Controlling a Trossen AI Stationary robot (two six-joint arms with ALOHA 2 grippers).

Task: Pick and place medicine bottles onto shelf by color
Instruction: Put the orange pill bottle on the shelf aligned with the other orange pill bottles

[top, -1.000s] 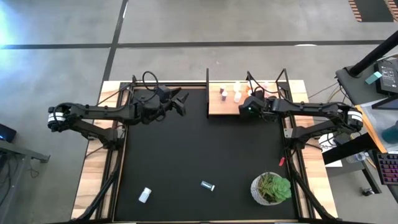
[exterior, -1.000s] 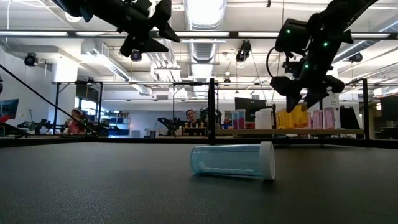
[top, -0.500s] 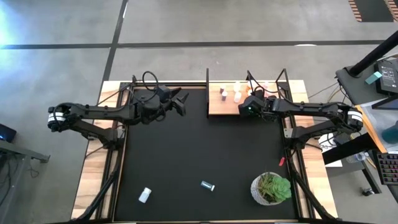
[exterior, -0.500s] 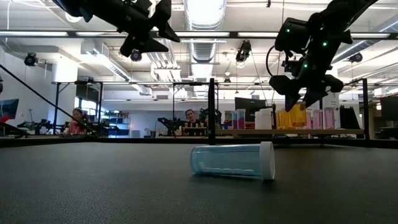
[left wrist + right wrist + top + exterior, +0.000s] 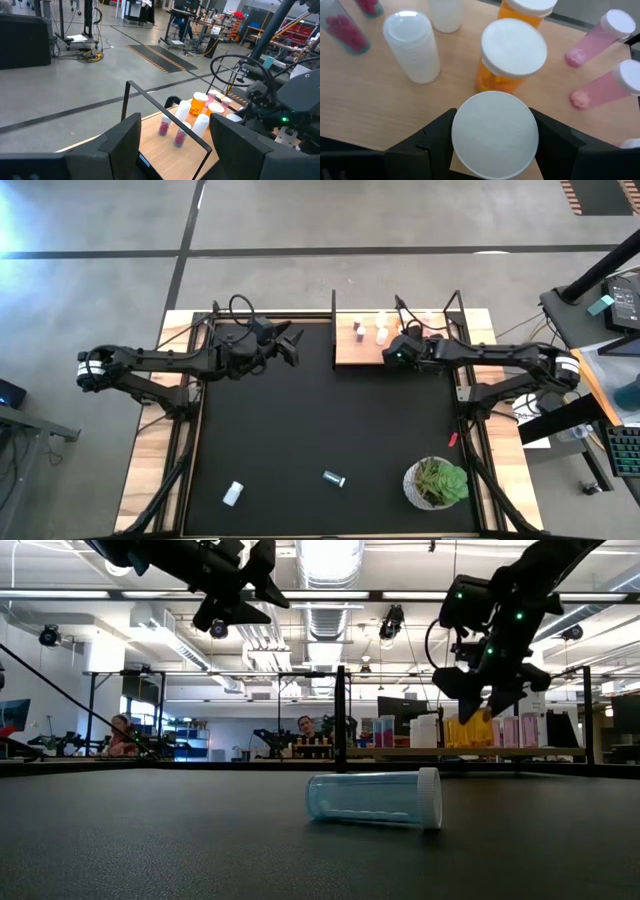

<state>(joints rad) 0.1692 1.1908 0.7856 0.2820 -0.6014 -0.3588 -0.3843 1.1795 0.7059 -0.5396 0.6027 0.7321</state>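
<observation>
The shelf (image 5: pixel 360 352) is a light-wood board at the mat's far edge. On it stand medicine bottles: orange (image 5: pixel 512 55), white (image 5: pixel 412 47), pink (image 5: pixel 600 37) and dark red (image 5: pixel 347 32). My right gripper (image 5: pixel 495 132) hangs over the shelf's right part and is shut on a white-capped bottle (image 5: pixel 495 115), whose cap hides its body. My left gripper (image 5: pixel 292 343) hovers open and holding nothing above the mat's far left. A clear bluish bottle (image 5: pixel 372 798) and a white bottle (image 5: pixel 233 493) lie on their sides on the mat near its front edge. My right gripper pinches the bottle between its two fingers at the cap's rim (image 5: pixel 457 131), one finger on each opposite side. The fingers slant down at it from above. The bottle stands upright with its cap up. I cannot tell whether its base rests on the shelf.
A potted green plant (image 5: pixel 436 482) stands at the mat's near right corner. Thin black posts (image 5: pixel 333 310) rise from the shelf's corners. The black mat (image 5: pixel 320 410) lies bare across its middle. People sit at desks in the room far behind the table.
</observation>
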